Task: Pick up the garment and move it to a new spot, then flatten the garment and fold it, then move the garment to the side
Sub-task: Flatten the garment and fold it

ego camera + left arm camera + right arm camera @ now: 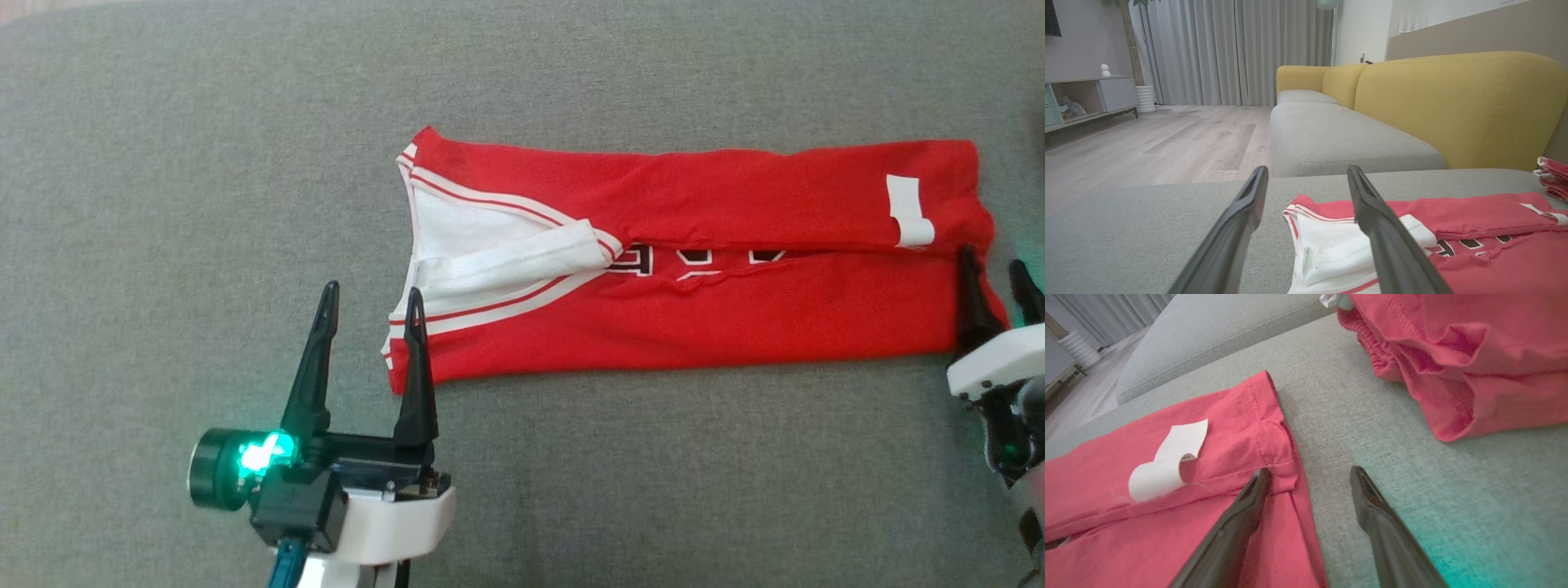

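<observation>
Overhead, folded red garment (694,269), left claw (372,290) and right claw (992,260) spread, right wrist adds perhaps red shorts (1474,355)

garment (694,327): is looking like thin matt red cloth, smooth with soft creases; the white trim is showing as matt cloth too
label (908,211): is reading as white paper or stiff fabric, curling; I cannot tell which
seat cushion (571,73): is showing coarse grey woven cloth, matt and slightly rough
left tool (372,290): fingers are looking like dark matt plastic; the white housing is gleaming as smooth plastic
right tool (992,257): is showing the same dark matt fingers and smooth white shell
backrest (1453,106): is appearing as matt yellow woven cloth with stitched seams
floor (1167,139): is looking like pale wood planks with a faint sheen
curtains (1229,49): are hanging as soft grey matt cloth
</observation>
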Available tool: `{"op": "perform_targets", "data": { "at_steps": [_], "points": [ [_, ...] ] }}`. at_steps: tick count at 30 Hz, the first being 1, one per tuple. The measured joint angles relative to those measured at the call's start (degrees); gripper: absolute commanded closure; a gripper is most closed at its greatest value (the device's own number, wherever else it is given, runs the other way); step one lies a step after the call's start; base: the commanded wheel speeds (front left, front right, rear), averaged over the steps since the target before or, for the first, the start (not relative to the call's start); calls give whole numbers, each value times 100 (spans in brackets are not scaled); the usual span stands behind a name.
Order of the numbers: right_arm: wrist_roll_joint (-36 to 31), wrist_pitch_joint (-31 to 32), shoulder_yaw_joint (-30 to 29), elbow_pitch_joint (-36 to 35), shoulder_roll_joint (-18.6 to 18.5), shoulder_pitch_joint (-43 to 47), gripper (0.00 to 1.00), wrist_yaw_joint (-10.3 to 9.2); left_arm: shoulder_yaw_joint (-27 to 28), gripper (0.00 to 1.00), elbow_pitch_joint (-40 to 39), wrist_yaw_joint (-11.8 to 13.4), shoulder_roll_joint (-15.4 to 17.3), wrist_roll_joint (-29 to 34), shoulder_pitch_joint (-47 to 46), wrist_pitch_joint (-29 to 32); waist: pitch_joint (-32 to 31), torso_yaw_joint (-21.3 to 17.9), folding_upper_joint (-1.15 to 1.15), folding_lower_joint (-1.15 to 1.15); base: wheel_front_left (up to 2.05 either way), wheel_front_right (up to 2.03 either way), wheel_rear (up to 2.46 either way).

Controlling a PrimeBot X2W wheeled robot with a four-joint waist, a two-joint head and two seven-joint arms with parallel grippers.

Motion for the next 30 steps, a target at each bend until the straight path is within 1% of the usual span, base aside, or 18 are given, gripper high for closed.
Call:
{"op": "perform_targets", "data": {
  "at_steps": [1, 2, 3, 9, 15, 18, 21, 23, 25, 30],
  "points": [
    [0, 59, 37, 40, 5, -32, 7, 0, 21, 0, 2, -4, -10, 12, 0, 0, -5, -5, 0, 0, 0, 0, 0],
    [9, 110, 86, 62, 4, -58, 51, 0, 36, 0, 3, -53, -15, 45, 1, 0, -11, -14, 0, 0, 0, 0, 0],
    [35, 129, 146, 66, 5, -82, 100, 0, 47, 0, 5, -56, -24, 65, 1, 0, -17, -27, 0, 0, 0, 0, 0],
    [100, 118, 497, -2, 77, -124, 100, 0, 116, 0, 25, -152, -64, 123, 114, 0, -88, -169, 0, 0, 0, 0, 0],
    [132, 9, 575, -22, 45, -122, 100, 0, 212, 0, 44, -205, -81, 200, 134, 0, -179, -324, 0, 0, 0, 0, 0],
    [237, -42, 508, -71, -145, -122, 100, 0, 233, 0, 58, -297, -85, 201, 137, 0, -219, -382, 0, 0, 0, 0, 0],
    [399, -51, 350, -215, -502, -123, 100, 0, 252, 0, 82, -302, -87, 212, 149, 0, -250, -419, 0, 0, 0, 0, 0],
    [520, -62, 311, -485, -669, -129, 100, 0, 264, 0, 91, -305, -87, 243, 182, 0, -280, -433, 0, 0, 0, 0, 0],
    [669, -69, 339, -902, -747, -132, 100, 0, 267, 0, 108, -352, -89, 242, 215, 0, -313, -436, 0, 0, 0, 0, 0],
    [984, 108, 579, -2493, -817, -133, 100, 0, 287, 0, 127, -353, -90, 242, 225, 0, -375, -398, 0, 0, 0, 0, 0]
  ]
}}
